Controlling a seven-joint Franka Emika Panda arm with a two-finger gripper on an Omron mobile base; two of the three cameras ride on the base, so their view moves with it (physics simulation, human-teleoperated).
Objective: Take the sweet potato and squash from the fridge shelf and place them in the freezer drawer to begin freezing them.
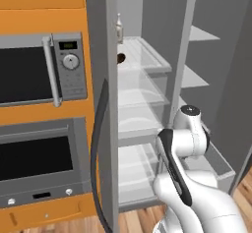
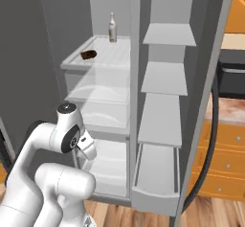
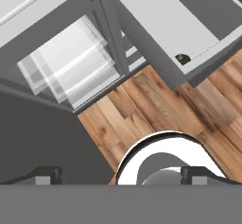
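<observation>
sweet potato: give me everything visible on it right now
The sweet potato is a small oblong reddish-brown lump with darker ends, lying on its side on the ribbed, frosted fridge shelf, near the front left corner. The pale bottle stands apart behind it. Nothing else touches it. In the left base view the door edge hides most of it.

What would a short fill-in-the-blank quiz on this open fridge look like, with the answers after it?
1. On the fridge shelf, the sweet potato lies near a pale upright ____.
2. The small dark green ____ sits in the freezer drawer.
3. The gripper holds nothing; its jaws stand ____.
Missing words: bottle; squash; open.
</observation>
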